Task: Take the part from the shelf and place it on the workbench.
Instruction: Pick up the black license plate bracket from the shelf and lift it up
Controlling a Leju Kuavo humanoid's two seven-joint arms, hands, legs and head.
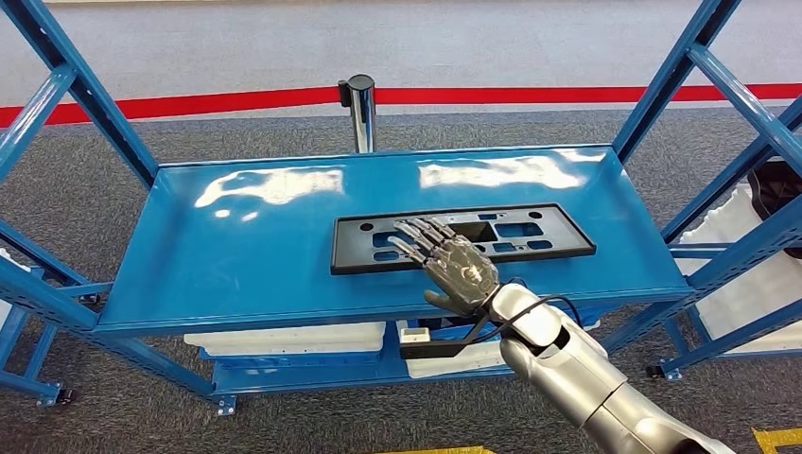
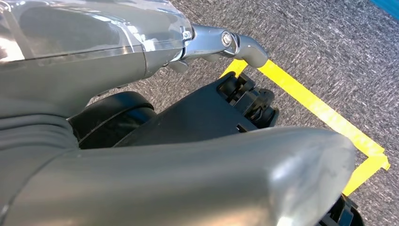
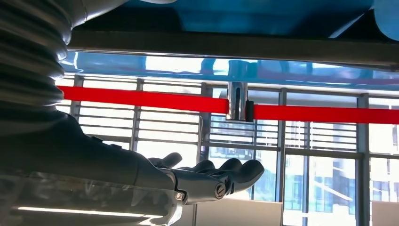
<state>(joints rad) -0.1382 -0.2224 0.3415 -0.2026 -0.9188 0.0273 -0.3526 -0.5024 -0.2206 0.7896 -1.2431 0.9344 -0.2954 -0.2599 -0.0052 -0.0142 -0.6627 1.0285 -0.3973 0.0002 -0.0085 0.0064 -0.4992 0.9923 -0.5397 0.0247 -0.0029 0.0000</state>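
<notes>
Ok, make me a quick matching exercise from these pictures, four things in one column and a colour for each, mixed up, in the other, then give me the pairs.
Things:
1. part
2. shelf
3. barrier belt
4. floor tape

Colours:
A. red
B. yellow
C. black
D. blue

Pairs: 1-C, 2-D, 3-A, 4-B. The part lies flat on the shelf, with the right hand over its near edge, fingers spread.

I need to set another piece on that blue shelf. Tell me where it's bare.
The glossy blue metal shelf tray is bare left of the flat black plastic part with cutouts, and along the back strip behind it. The middle-right is crowded: the right hand is over the part's near edge.
</notes>
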